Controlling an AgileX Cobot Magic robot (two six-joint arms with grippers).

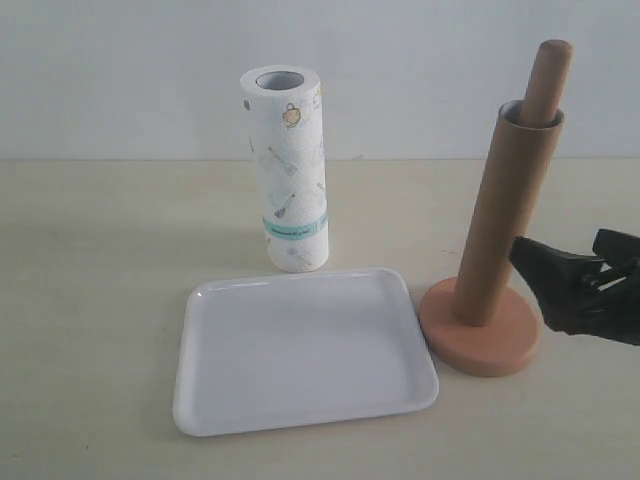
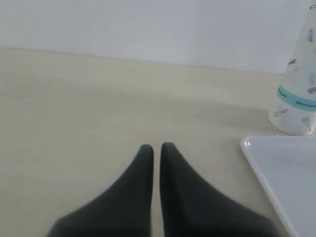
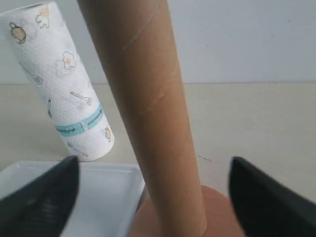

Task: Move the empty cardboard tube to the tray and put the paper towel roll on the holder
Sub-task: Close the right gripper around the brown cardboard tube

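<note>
The brown cardboard tube (image 1: 505,215) stands slipped over the holder's dowel (image 1: 548,80), whose rounded top pokes out above it; the holder's round base (image 1: 482,335) rests right of the white tray (image 1: 300,350). The paper towel roll (image 1: 287,170) stands upright behind the tray. My right gripper (image 1: 560,270) is open beside the tube, on its right. In the right wrist view the tube (image 3: 148,113) rises between the right gripper's (image 3: 153,192) spread fingers without touching them. My left gripper (image 2: 157,148) is shut on nothing above bare table; the exterior view does not show it.
A pale wall runs along the table's back edge. In the left wrist view the tray's corner (image 2: 276,168) and the roll's lower end (image 2: 296,108) lie off to one side of the left gripper.
</note>
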